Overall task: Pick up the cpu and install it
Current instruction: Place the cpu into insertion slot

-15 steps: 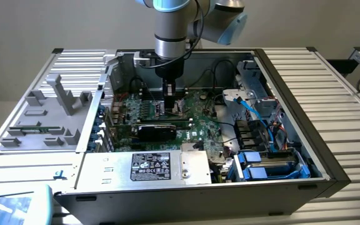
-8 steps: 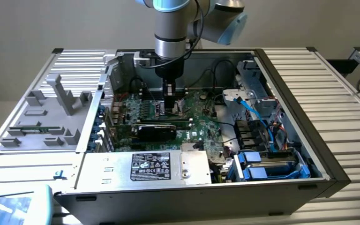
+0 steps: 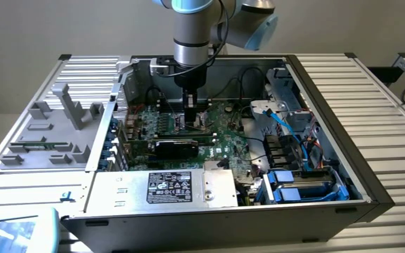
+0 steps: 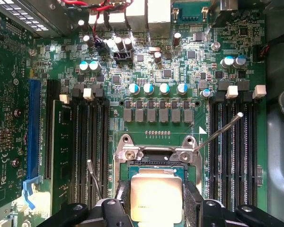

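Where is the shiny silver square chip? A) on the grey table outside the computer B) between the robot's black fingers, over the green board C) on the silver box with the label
B: the shiny silver square chip sits between the black fingers of the gripper, above the green circuit board.

Arm (image 3: 190, 47): silver-grey tube sections, rounded joint housings, light blue end caps. Thin black cable (image 3: 224, 23) runs alongside. Lower wrist section black. Gripper (image 4: 156, 204): matte black fingers (image 4: 193, 199), black linkage arms, round silver bolt heads (image 4: 209, 203) at pivots.
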Available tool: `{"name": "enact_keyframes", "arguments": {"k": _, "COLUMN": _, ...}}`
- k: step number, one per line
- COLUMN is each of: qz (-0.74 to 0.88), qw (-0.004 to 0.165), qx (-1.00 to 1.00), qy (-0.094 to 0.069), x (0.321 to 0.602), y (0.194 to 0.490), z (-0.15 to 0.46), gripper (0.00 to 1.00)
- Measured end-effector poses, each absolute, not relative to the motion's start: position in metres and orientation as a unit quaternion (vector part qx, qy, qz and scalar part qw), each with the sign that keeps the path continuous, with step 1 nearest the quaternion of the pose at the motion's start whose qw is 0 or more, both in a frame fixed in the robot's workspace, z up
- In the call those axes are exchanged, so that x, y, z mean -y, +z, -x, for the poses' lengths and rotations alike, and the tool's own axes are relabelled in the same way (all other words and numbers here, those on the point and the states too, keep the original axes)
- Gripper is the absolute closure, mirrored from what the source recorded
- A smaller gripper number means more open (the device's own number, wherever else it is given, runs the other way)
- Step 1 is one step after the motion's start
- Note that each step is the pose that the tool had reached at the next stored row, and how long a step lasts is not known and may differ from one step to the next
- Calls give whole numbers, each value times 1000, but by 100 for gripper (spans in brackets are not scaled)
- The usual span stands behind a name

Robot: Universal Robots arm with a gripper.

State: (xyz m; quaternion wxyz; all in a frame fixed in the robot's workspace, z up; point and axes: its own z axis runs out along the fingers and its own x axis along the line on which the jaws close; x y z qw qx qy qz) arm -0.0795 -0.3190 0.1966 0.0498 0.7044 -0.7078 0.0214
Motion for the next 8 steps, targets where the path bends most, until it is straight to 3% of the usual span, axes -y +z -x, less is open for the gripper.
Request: {"name": "enact_keyframes", "arguments": {"k": 8, "qz": -704, "qw": 50, "qx": 708, "qy": 21, "x": 319, "y": 197, "z": 79, "gripper": 45}}
